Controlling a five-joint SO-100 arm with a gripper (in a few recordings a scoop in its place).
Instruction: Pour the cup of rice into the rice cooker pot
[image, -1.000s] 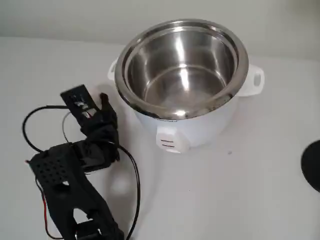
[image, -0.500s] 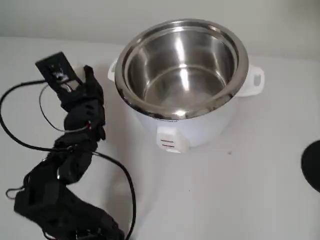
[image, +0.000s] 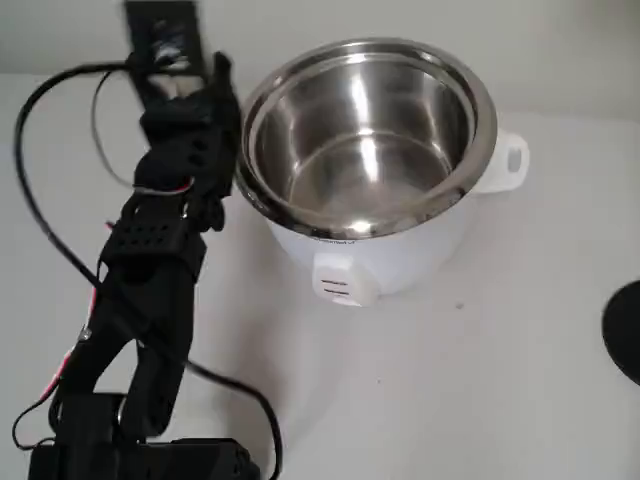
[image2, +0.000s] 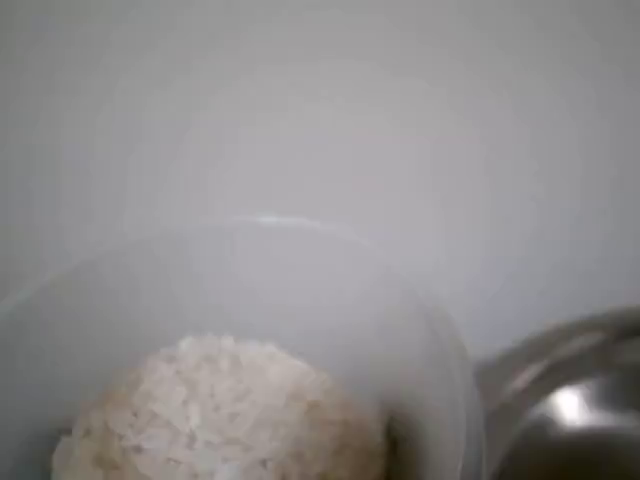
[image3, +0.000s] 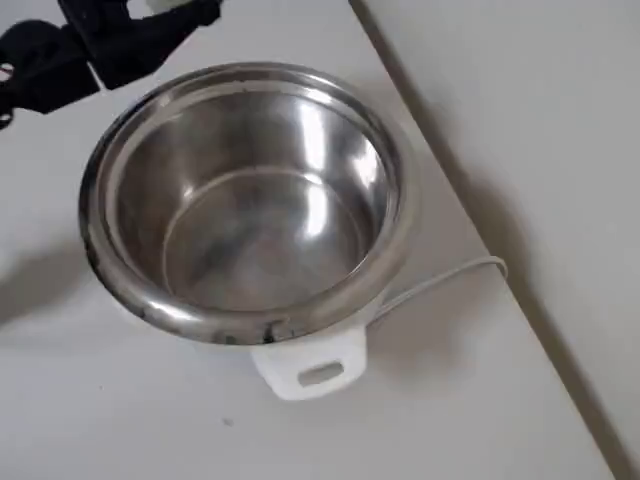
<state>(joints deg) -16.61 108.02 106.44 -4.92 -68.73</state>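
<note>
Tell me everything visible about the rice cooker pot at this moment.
The rice cooker pot is a round, shiny steel bowl with a wide rolled rim, seated upright in a white cooker body with side handles on the white table. Its inside looks bare, with no rice in it yet. In the fixed view the black arm rises close beside its left rim.

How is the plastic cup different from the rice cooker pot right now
The cup is translucent plastic; the rice cooker pot is shiny steel. The cup holds a heap of rice; the pot holds none. In the wrist view the cup sits right before the camera, with the pot's rim beside it at lower right. Both are round and open-topped.
</note>
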